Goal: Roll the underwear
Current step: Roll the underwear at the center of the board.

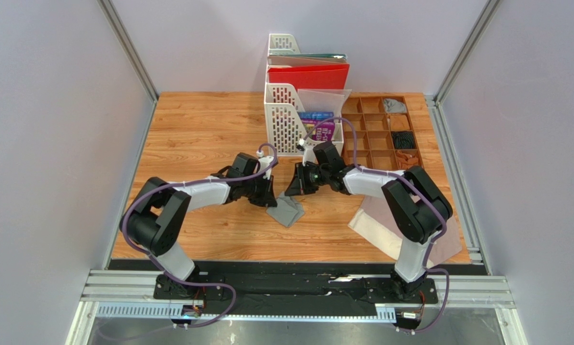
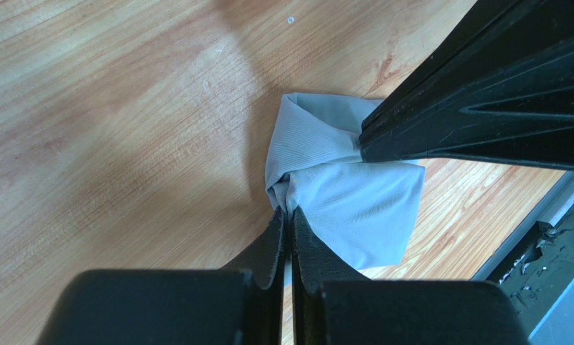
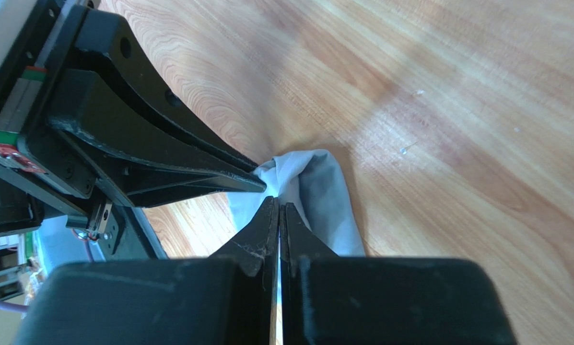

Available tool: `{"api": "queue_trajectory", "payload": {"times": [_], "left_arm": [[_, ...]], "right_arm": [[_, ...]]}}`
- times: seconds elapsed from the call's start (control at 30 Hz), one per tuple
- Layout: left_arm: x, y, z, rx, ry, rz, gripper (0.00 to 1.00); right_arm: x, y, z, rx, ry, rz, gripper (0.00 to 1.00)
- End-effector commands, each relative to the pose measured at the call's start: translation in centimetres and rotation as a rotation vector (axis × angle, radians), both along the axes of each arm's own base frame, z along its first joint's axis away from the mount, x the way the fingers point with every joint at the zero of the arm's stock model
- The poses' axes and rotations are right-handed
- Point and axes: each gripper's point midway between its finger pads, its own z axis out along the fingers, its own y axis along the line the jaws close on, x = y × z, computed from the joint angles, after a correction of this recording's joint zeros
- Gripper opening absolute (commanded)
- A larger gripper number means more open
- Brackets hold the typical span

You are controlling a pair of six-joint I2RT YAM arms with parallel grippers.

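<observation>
The left end effector [image 2: 287, 214] has its fingers pressed together on a bunched corner of the grey underwear [image 2: 354, 201], low over the wooden table [image 2: 124, 144]. From that pinch the cloth fans out toward the table's near edge, folded over itself with a puffed loop just beyond the fingertips. Just to the right, the right end effector [image 3: 278, 205] is also clamped on the grey underwear, gripping the neighbouring edge of the same bunch. The two sets of fingertips sit close together with only gathered cloth between them. The cloth rests on the wood under them. Well to the right of the right end effector, partly under that arm, the pinkish-beige underwear [image 1: 372, 223] lies flat. Beyond both stand a white file rack [image 1: 281, 118] and a wooden divided tray [image 1: 383, 133]
</observation>
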Motion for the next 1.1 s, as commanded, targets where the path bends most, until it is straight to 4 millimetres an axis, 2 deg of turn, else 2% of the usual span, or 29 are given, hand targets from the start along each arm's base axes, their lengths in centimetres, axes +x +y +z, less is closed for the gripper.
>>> {"api": "queue_trajectory", "payload": {"times": [0.0, 0.17, 0.2, 0.33, 0.37, 0.53, 0.57, 0.67, 0.7, 0.8, 1.07], "left_arm": [[0.5, -0.5, 0.5, -0.005, -0.007, -0.002, 0.0], [0.6, -0.5, 0.2, 0.001, 0.003, 0.005, 0.0], [0.6, -0.4, 0.2, 0.004, 0.006, 0.005, 0.0], [0.4, -0.2, 0.0, 0.016, 0.011, 0.003, 0.0], [0.4, -0.2, 0.0, 0.017, 0.011, 0.004, 0.0], [0.3, -0.6, 0.1, 0.002, 0.02, -0.009, 0.0], [0.4, -0.7, 0.2, 0.001, 0.018, -0.011, 0.0], [0.4, -0.8, 0.3, 0.011, 0.013, -0.023, 0.0], [0.3, -0.8, 0.2, 0.015, 0.013, -0.03, 0.0], [0.2, -0.7, 0.2, 0.019, 0.01, -0.032, 0.0], [0.1, -0.7, 0.2, 0.029, 0.007, -0.035, 0.0]], "right_arm": [[-0.1, 0.7, 1.5, 0.065, -0.017, 0.011, 0.0], [0.1, 0.1, 1.1, 0.029, -0.034, -0.021, 0.0], [0.4, -0.5, 0.5, -0.015, -0.038, -0.05, 0.0], [1.4, -2.1, 0.4, -0.11, -0.118, -0.082, 0.0], [0.9, -2.7, -0.4, -0.15, -0.094, -0.081, 0.0], [0.6, -2.7, -1.2, -0.168, -0.082, -0.058, 0.01], [0.5, -2.7, -1.2, -0.166, -0.077, -0.054, 0.03], [0.1, -2.8, -1.0, -0.157, -0.073, -0.053, 0.23], [0.1, -2.7, -0.8, -0.153, -0.075, -0.053, 0.33], [0.1, -2.8, -0.8, -0.14, -0.07, -0.058, 0.46], [-0.2, -2.2, -2.0, -0.12, -0.009, -0.049, 0.49]]}}
